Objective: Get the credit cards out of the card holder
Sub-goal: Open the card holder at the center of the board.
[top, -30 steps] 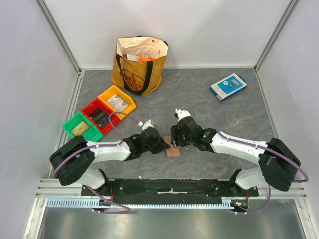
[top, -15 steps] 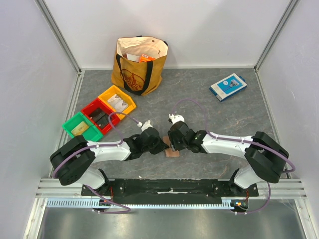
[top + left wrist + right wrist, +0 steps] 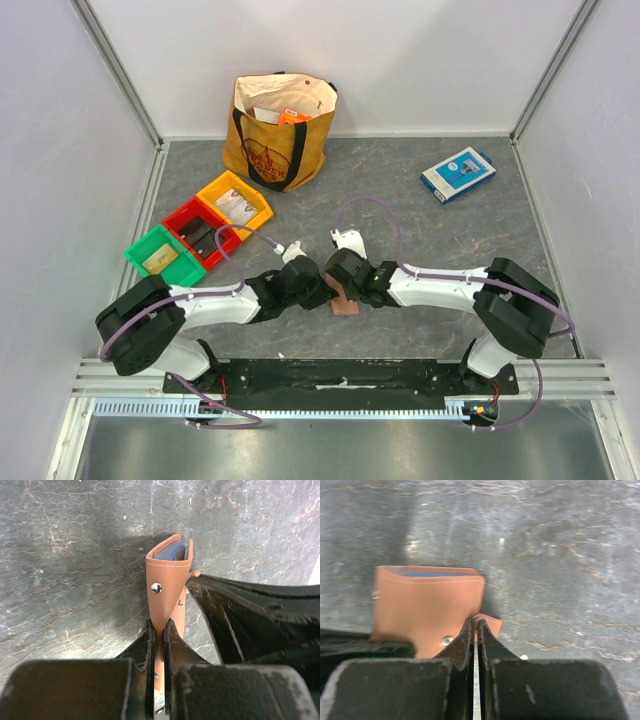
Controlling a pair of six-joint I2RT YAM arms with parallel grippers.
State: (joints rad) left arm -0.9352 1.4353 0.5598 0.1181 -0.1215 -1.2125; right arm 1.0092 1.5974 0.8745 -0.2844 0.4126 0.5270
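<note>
Lower centre of the overhead view: both arms meet over the card holder on the grey bench. The left gripper comes in from the left and the right gripper from the right, with the tan wallet between them.

On the left wrist camera, the left gripper's jaws are clenched on the card holder's leather panel. It rises from the tips toward the upper middle of the frame, silver snap stud facing the lens, blue lining showing at the top fold.

On the right wrist camera, the right gripper's jaws are closed to a sliver on the snap tab, whose corner peeks out right of the tips. The wallet body stands just upper left of them.
</note>
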